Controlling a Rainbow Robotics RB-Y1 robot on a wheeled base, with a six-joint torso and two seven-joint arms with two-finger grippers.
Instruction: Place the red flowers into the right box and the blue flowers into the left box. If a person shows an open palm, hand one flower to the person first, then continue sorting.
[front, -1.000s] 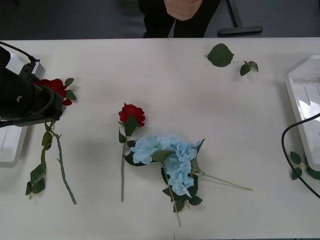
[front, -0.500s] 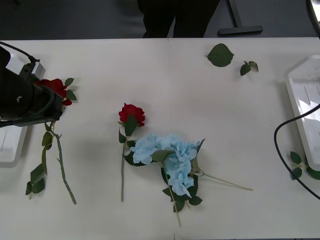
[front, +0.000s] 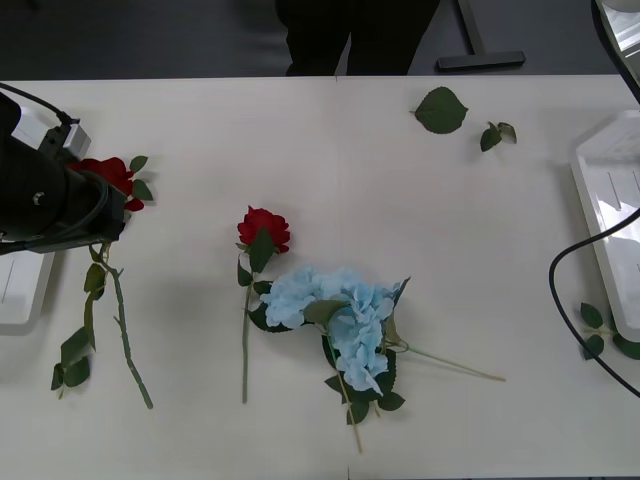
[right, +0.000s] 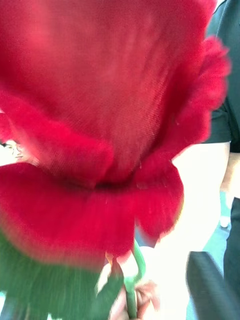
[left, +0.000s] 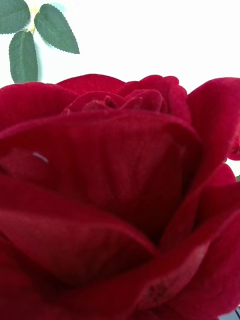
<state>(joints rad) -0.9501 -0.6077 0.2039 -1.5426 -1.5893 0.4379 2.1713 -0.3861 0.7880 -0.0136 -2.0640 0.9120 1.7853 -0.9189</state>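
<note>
My left arm (front: 45, 205) sits at the left edge of the table (front: 330, 160), a black mass over a red rose (front: 108, 176) whose head peeks out just beside it and whose stem trails away toward me. In my left wrist view that rose's dark red petals (left: 115, 190) press right up against the lens, with three green leaves (left: 35, 35) beyond; I cannot tell whether those fingers are parted or closed on it. The left box (front: 20, 285) shows as a white corner under the arm. My right wrist view is full of another red rose head (right: 100, 125), blurred and very close, with its green stem (right: 131, 295) running down past what looks like a person's fingers (right: 147, 295); whether my right fingers grip it I cannot tell. A person in dark clothing (right: 227, 90) stands just behind it. Well to the right of my left arm, mid-table, a third red rose (front: 263, 228) lies touching the blue flowers (front: 340, 315), a pale clustered heap. The right box (front: 612, 200) sits at the far right edge, a black cable (front: 570, 300) looping before it. Loose leaves (front: 441, 109) lie near the far edge. No writing or labels are readable anywhere.
</note>
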